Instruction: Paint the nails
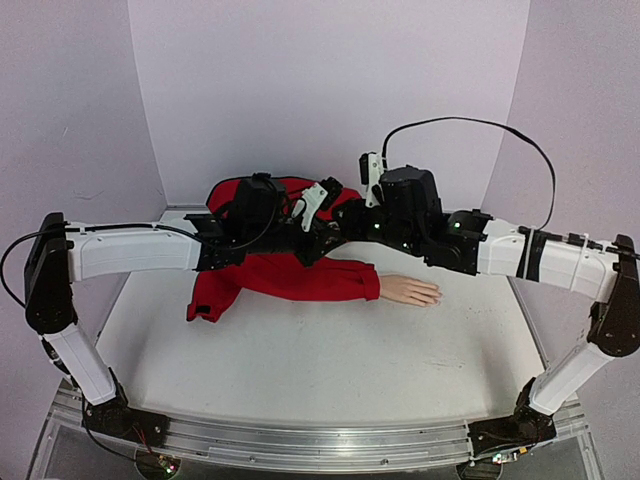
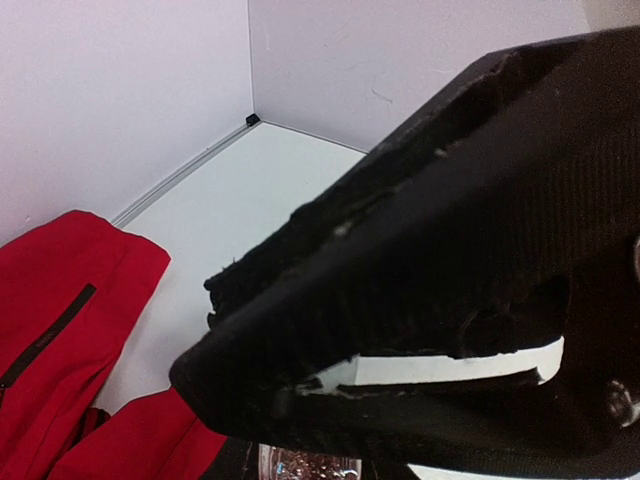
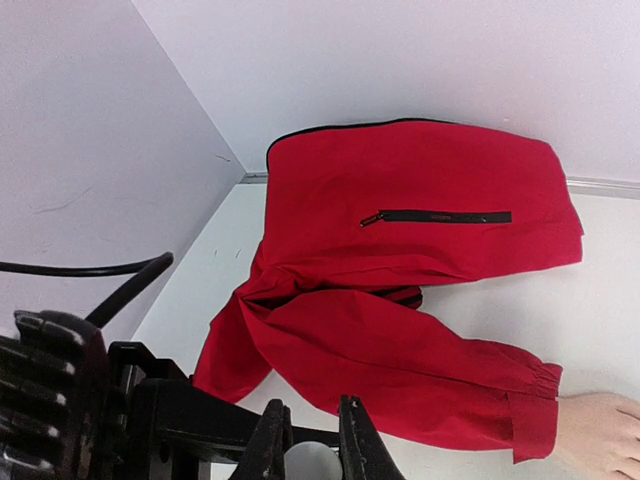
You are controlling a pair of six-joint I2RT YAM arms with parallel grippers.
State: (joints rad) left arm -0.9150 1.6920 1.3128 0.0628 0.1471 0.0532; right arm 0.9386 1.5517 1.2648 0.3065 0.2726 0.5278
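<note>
The pale mannequin hand (image 1: pixel 410 290) lies on the table with its red sleeve (image 1: pixel 300 278) running left. Its nails are too small to make out in the top view. In the right wrist view only the hand's wrist end (image 3: pixel 600 435) shows. Both grippers meet above the sleeve. My left gripper (image 1: pixel 308 240) (image 2: pixel 212 335) is shut on a small glass bottle (image 2: pixel 310 466) of glittery polish. My right gripper (image 1: pixel 336 232) (image 3: pixel 312 408) is shut on the bottle's round white cap (image 3: pixel 312 462).
The red jacket body (image 3: pixel 420 215), with a black zip pocket (image 3: pixel 440 216), lies bunched against the back wall (image 1: pixel 330 90). Walls close in the white table (image 1: pixel 330 360) on the left, back and right.
</note>
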